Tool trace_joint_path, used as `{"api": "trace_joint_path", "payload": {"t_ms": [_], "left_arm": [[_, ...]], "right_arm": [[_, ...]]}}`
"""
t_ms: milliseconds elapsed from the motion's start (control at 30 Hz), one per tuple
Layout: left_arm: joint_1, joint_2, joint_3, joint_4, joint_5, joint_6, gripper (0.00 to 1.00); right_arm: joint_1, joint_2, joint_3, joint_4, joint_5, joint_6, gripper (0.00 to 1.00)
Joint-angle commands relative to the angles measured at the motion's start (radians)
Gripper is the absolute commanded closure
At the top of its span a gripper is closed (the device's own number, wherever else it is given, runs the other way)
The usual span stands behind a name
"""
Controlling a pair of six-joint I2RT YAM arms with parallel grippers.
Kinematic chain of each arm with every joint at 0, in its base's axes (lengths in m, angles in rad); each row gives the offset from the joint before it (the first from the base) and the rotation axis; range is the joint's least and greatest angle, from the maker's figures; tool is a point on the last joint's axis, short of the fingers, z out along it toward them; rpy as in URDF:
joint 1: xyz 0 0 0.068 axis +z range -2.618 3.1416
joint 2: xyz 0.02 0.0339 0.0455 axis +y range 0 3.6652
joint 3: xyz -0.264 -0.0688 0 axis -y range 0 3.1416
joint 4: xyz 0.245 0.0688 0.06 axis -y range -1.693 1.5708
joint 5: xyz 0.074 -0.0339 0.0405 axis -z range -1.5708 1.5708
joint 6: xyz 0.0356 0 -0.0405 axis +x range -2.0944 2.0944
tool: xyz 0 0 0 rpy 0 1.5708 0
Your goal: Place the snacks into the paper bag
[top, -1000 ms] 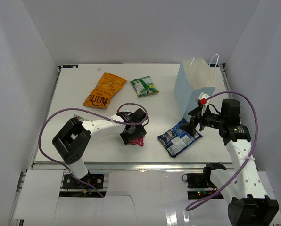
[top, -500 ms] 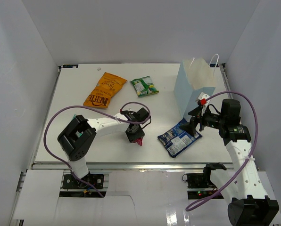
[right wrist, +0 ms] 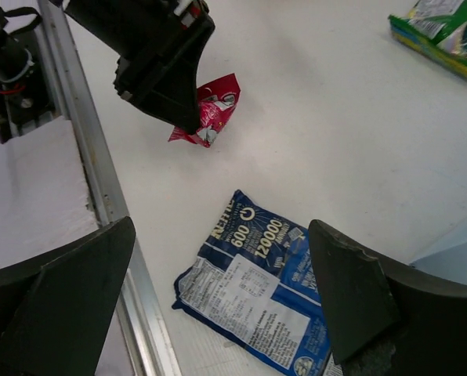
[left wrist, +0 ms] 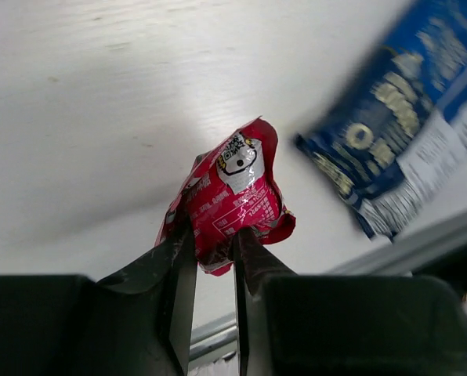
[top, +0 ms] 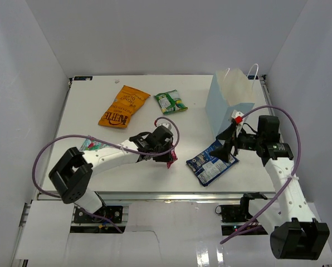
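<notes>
My left gripper (top: pixel 167 158) (left wrist: pixel 214 244) is shut on the lower edge of the small red packet (left wrist: pixel 237 192) (right wrist: pixel 210 110), crumpled and held just off the table near its middle front. The blue-and-white packet (top: pixel 211 162) (right wrist: pixel 257 290) lies flat to its right, directly under my open right gripper (top: pixel 228 146) (right wrist: pixel 222 266), which holds nothing. The light-blue paper bag (top: pixel 228 103) stands upright at the back right, behind the right gripper. The orange chip bag (top: pixel 123 105) and the green packet (top: pixel 170 102) lie at the back. A teal packet (top: pixel 89 143) peeks out beside the left arm.
A metal rail (right wrist: pixel 85 157) runs along the table's near edge, close to the blue-and-white packet. White walls enclose the table on three sides. The left arm's purple cable (top: pixel 54 146) loops over the front left of the table.
The left gripper's jaws have closed on the small red packet, and the left arm has risen a little, carrying it slightly right. The right gripper shifted only a little.
</notes>
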Motion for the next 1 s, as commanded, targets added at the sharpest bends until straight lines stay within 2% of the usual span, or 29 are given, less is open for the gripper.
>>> {"api": "trace_joint_path", "payload": {"t_ms": [0, 33, 67, 133, 200, 333, 533, 633, 833, 867, 933, 967], "left_arm": [[-0.008, -0.146, -0.071, 0.252, 0.196, 0.225, 0.86], [-0.008, -0.159, -0.079, 0.284, 0.227, 0.277, 0.86], [-0.008, -0.168, -0.082, 0.324, 0.243, 0.291, 0.85], [-0.008, -0.185, -0.083, 0.365, 0.293, 0.334, 0.85], [-0.008, -0.185, -0.076, 0.408, 0.319, 0.348, 0.85], [-0.008, -0.156, -0.028, 0.45, 0.358, 0.361, 0.85], [-0.008, -0.124, 0.018, 0.473, 0.391, 0.365, 0.85], [-0.008, -0.119, 0.022, 0.473, 0.416, 0.358, 0.84], [-0.008, -0.121, 0.029, 0.503, 0.439, 0.348, 0.79], [-0.008, -0.122, 0.027, 0.503, 0.441, 0.348, 0.79], [-0.008, -0.131, 0.026, 0.508, 0.441, 0.348, 0.77], [-0.008, -0.134, 0.026, 0.508, 0.442, 0.348, 0.75]], "right_arm": [[0.025, 0.075, 0.021, 0.004, -0.094, 0.074, 0.05], [0.042, 0.11, 0.024, 0.069, -0.075, 0.129, 0.06], [0.078, 0.127, 0.021, 0.111, -0.011, 0.257, 0.07], [0.114, 0.167, 0.02, 0.226, 0.104, 0.391, 0.08], [0.166, 0.19, 0.011, 0.294, 0.156, 0.575, 0.1], [0.247, 0.241, 0.011, 0.404, 0.215, 0.71, 0.12], [0.272, 0.276, -0.009, 0.503, 0.192, 0.787, 0.13], [0.278, 0.3, -0.011, 0.526, 0.19, 0.795, 0.18], [0.284, 0.331, -0.014, 0.573, 0.191, 0.8, 0.35], [0.283, 0.334, -0.013, 0.573, 0.184, 0.8, 0.42], [0.283, 0.336, -0.012, 0.572, 0.177, 0.794, 0.48], [0.284, 0.334, -0.014, 0.57, 0.175, 0.786, 0.55]]}}
